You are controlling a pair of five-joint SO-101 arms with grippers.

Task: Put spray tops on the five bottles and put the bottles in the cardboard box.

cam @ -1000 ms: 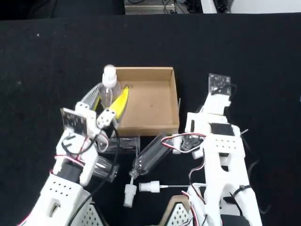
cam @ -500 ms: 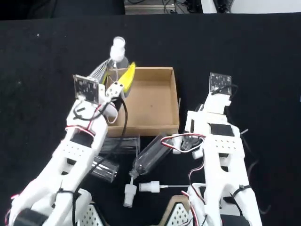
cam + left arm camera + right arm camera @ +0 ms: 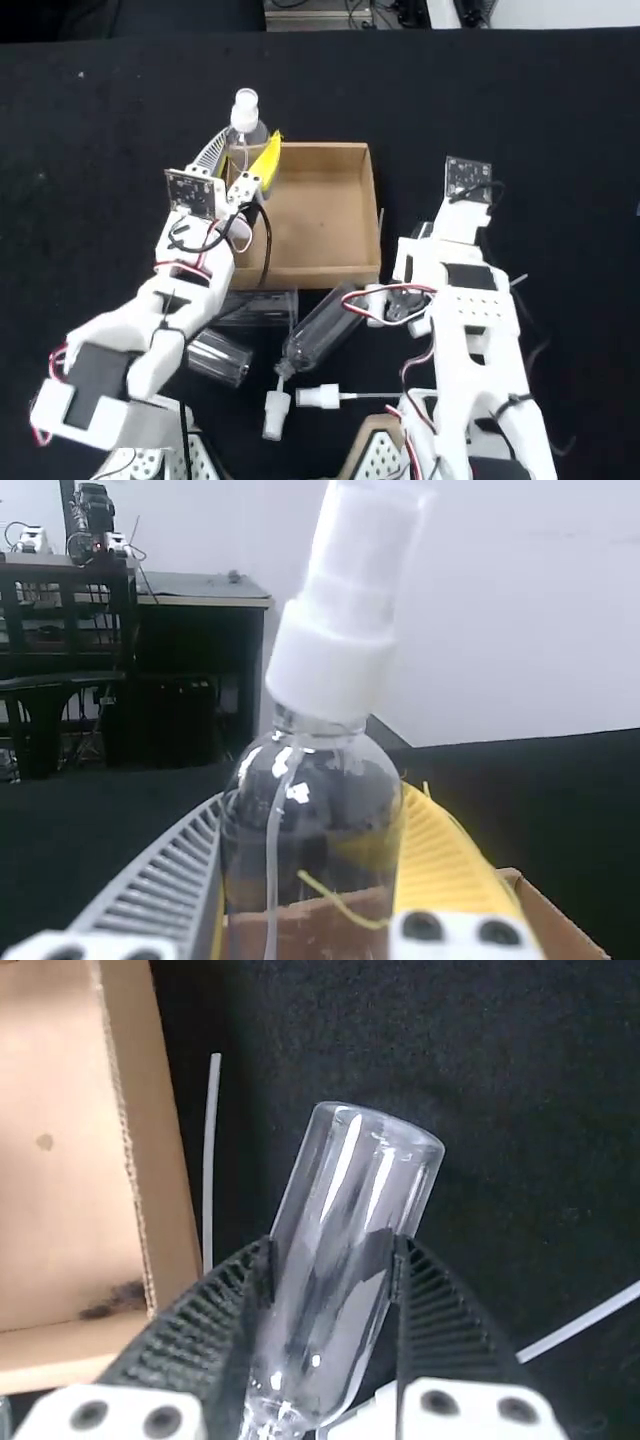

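While the left gripper (image 3: 248, 150) is clamped on the capped bottle (image 3: 245, 128), that bottle hangs at the far-left corner of the cardboard box (image 3: 372, 225), its white spray top pointing past the far wall. From the left wrist, the grey finger (image 3: 160, 880) and the yellow finger (image 3: 440, 855) press the clear body from either side. A strip of cardboard edge crosses the bottle's lower part, and I cannot tell whether its base sits inside the walls.

The right gripper (image 3: 372, 305) is closed around the bare bottle (image 3: 320, 335), which lies slanted just off the box's right wall with its open neck toward the robot. From the right wrist, its rounded base reaches past the ribbed fingers (image 3: 210, 1310), with the box wall just beside.

The left arm stretches diagonally from the near-left of the table (image 3: 520, 110) to the box's left wall, wrist raised. The right arm lies low along the box's right side, its gripper turned in toward the near-right corner.

A spare bottle (image 3: 255, 307) lies along the near wall and another spare bottle (image 3: 218, 357) lies nearer the robot, both beside the left arm. Two loose spray tops (image 3: 275, 410) rest close to the neck of a third spare bottle, off the near wall. A thin tube (image 3: 381, 222) runs along the outside of the box's right wall. Black tabletop spreads wide beyond the far wall and to both sides.
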